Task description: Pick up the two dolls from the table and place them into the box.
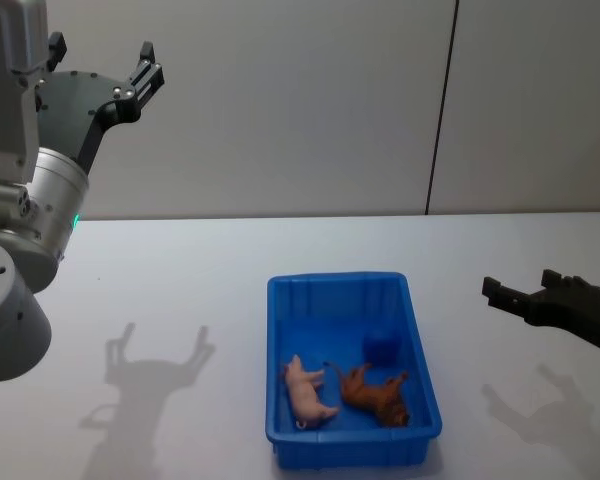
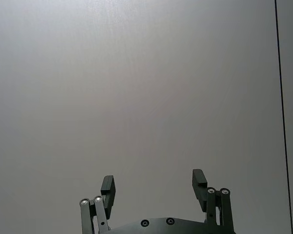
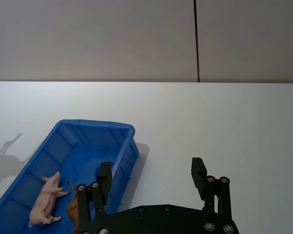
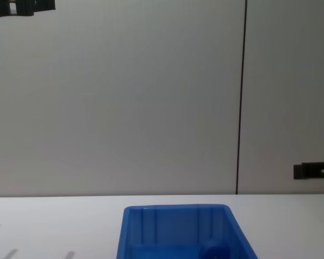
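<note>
A: While the left gripper hung high above the table's left side, its fingers spread wide on nothing, where were the dolls?

B: All in the box. The pink pig lay on its side at the near left of the floor, the reddish-brown doll just beside it on the right, and the blue object sat behind them toward the far right wall.

A: And the right gripper?

B: Low over the table, well right of the box, fingers parted wide and empty. In its wrist view the box's rim and the pig lay off to one side.

A: So the job looked finished. What could still have gone wrong?

B: Little, I judged. The right arm sat near the box's level; a careless sweep toward the middle could have clipped the rim and shoved or tipped the box, spilling the light toys. The left arm was too high to threaten anything.
</note>
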